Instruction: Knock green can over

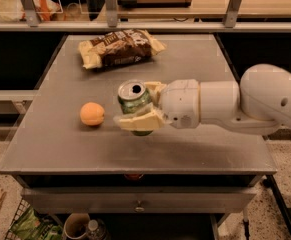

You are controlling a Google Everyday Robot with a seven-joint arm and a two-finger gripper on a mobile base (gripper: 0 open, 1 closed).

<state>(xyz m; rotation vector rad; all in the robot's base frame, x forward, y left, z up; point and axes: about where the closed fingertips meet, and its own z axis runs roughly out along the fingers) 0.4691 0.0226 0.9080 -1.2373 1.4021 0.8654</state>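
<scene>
My gripper [134,105] sits at the green can [132,95]. Orange fruit [92,114] obstructs near it, snack bag [117,48] toward the far edge. The table [210,149] is passable along its near edge.

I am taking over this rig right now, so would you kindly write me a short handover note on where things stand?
Gripper: at the green can near the middle of the table, reaching in from the right.
Green can: held in the gripper off the table, silver top showing, not on its side. The orange fruit sits to its left, apart; the snack bag lies at the back.
Done: gripper brought to the can.
Left: tip the can over.
</scene>
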